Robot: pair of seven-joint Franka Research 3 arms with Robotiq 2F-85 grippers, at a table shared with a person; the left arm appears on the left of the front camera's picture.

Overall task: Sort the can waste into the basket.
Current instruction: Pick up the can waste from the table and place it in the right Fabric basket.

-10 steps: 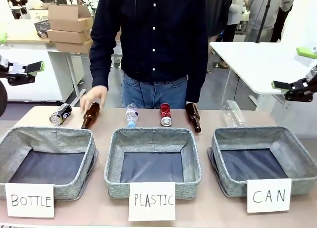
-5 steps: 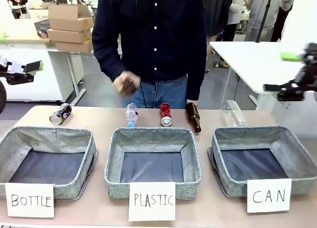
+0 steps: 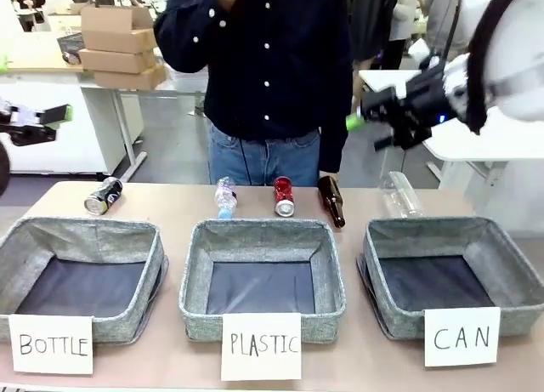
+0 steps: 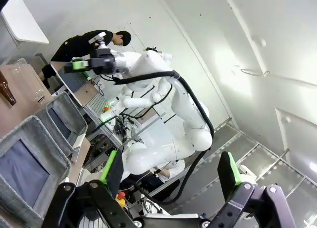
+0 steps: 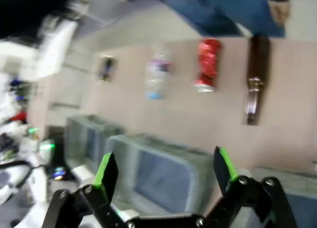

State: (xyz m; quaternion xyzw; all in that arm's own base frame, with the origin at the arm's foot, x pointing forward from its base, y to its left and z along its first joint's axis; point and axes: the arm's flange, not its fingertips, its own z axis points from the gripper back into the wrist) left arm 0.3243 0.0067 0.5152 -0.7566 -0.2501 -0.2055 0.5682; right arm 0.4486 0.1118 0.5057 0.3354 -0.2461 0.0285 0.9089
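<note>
1. The red, dented metal drink can point(image 3: 283, 196) is seen lying on the tan tabletop point(image 3: 348, 362), just beyond the far rim of the middle grey woven-fabric basket point(image 3: 259, 230), which is carded "PLASTIC".
2. This can is flanked by a small clear plastic bottle point(image 3: 225, 196) on its left and a brown glass bottle point(image 3: 331, 201) on its right. In the blurred right wrist view it is found again point(image 5: 209, 62) beside the same brown bottle point(image 5: 257, 77).
3. The black metal drink can with blue markings point(image 3: 103, 196) is found lying near the table's far left, behind the grey basket carded "BOTTLE" point(image 3: 81, 230).
4. The grey woven-fabric rectangular basket with dark lining point(image 3: 503, 258) is placed at the right, fronted by a white card handwritten "CAN" point(image 3: 461, 336). Both cans are well apart from it.
5. The right gripper point(image 3: 367, 130) is held in the air beyond the table's far edge, above a larger clear plastic bottle point(image 3: 399, 195). In its wrist view, its green-padded fingers point(image 5: 106, 171) are spread apart and empty.
6. The left gripper point(image 3: 51, 125) is held in the air at the left edge, off the table. Its fingers point(image 4: 111, 166) are likewise spread, with nothing gripped.
7. A person in a dark buttoned shirt point(image 3: 263, 60) is seen standing at the far side.
</note>
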